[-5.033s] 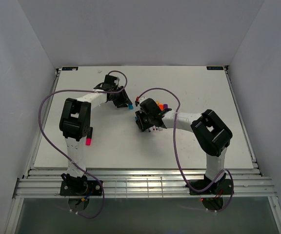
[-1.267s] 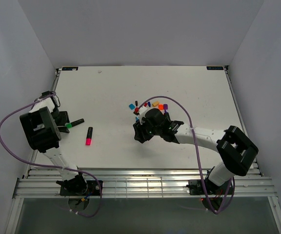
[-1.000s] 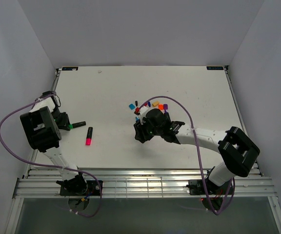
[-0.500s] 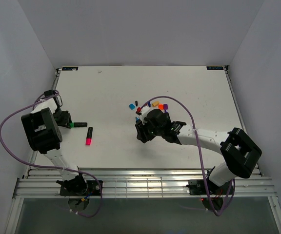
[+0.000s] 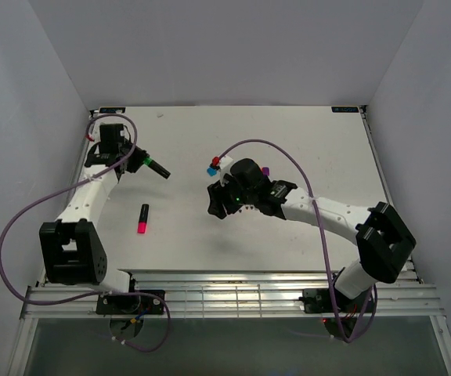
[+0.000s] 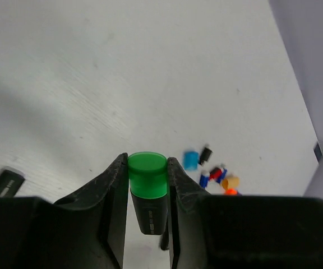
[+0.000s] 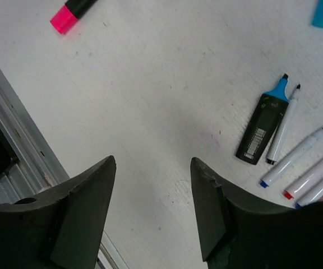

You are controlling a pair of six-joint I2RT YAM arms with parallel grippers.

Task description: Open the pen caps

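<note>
OK, my left gripper is pinched on the green highlighter. The pads sit on either side of its green cap, and the cap is on the black barrel. The highlighter is held up off the white table, at about 10 o'clock on the board in the top view, with the barrel sticking out toward 4 o'clock.

My right gripper has its fingers spread with only bare table between them. It hangs near the board's middle.

The loose caps are in a small pile just at 12 to 1 o'clock of my right wrist:
- In the top view my right arm covers most of the pile. A teal cap and a purple cap show.
- The left wrist view shows the same pile far off at 2 o'clock of the green cap. I can make out the teal one, a short black barrel, a blue cap, red and an orange cap, all close together. Which ones touch, I cannot tell.

Other stuff:
- A pink highlighter lies flat at 6 o'clock of my left gripper, well apart from it. Its pink end is on and points to the near edge.
- An uncapped blue highlighter lies at 2 o'clock of my right fingers, with its chisel tip bare.
- A thin white pen lies just beside the blue highlighter.
- More thin white pens fan out at its 4 o'clock, with blue and red tips showing.
</note>
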